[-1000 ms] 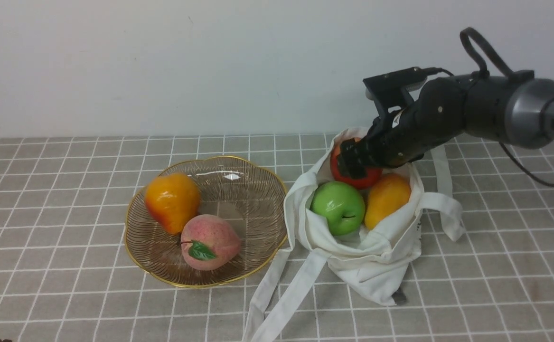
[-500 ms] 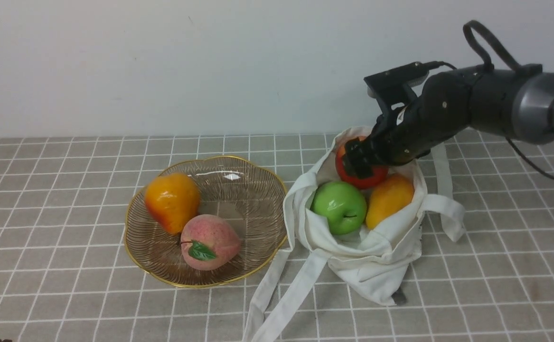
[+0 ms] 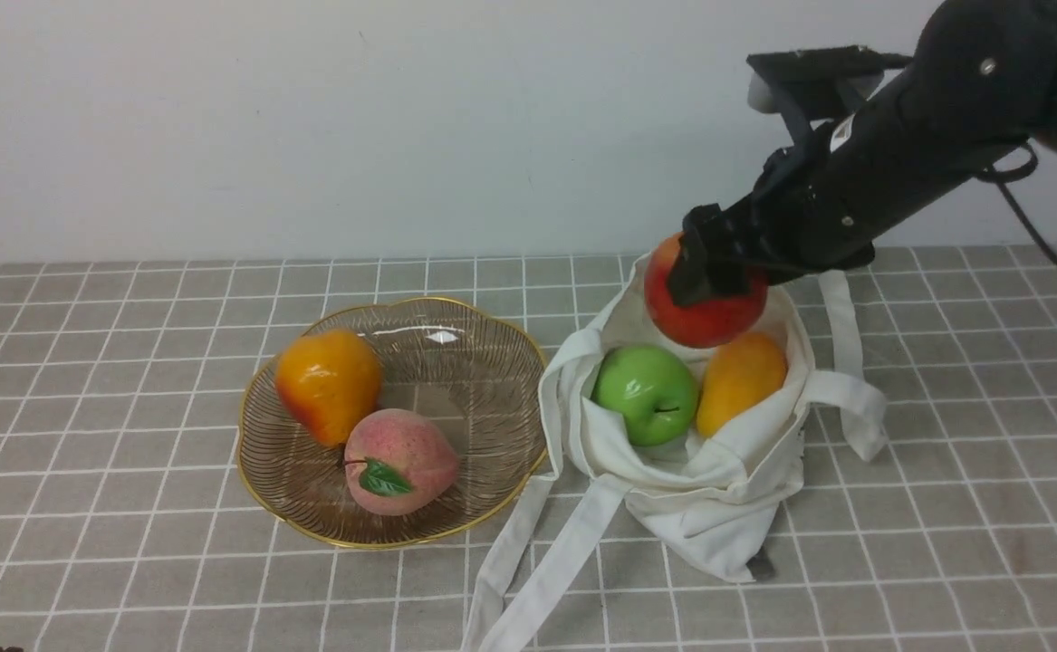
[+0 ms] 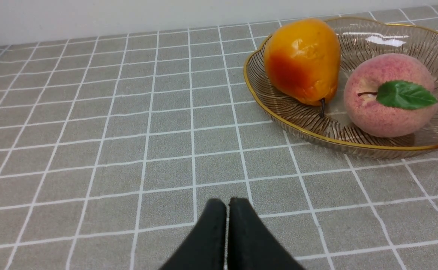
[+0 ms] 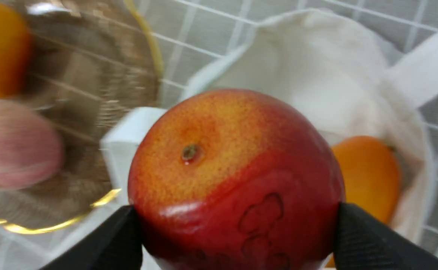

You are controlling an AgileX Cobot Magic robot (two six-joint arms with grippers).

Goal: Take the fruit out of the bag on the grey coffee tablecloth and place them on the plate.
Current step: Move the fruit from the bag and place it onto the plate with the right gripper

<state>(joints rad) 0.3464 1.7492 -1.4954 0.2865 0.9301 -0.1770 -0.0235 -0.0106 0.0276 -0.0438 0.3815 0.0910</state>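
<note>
My right gripper (image 3: 718, 272) is shut on the red apple (image 3: 707, 308) and holds it in the air above the mouth of the off-white bag (image 3: 700, 471). In the right wrist view the red apple (image 5: 237, 180) sits between both fingers (image 5: 357, 240). The green apple (image 3: 646, 394) and the yellow-orange mango (image 3: 739, 380) lie inside the bag. The glass plate (image 3: 483, 362) with a gold rim stands left of the bag on the grey checked tablecloth (image 3: 129, 543). My left gripper (image 4: 227, 204) is shut and empty, low over the cloth, short of the plate (image 4: 297, 123).
An orange pear (image 3: 329, 385) and a pink peach (image 3: 398, 462) lie in the plate. The bag's long straps (image 3: 537, 561) trail toward the front edge. A white wall (image 3: 311, 118) stands behind the table.
My right gripper has lifted the red apple up out of the bag and slightly right. The green apple and mango stayed in the bag.
</note>
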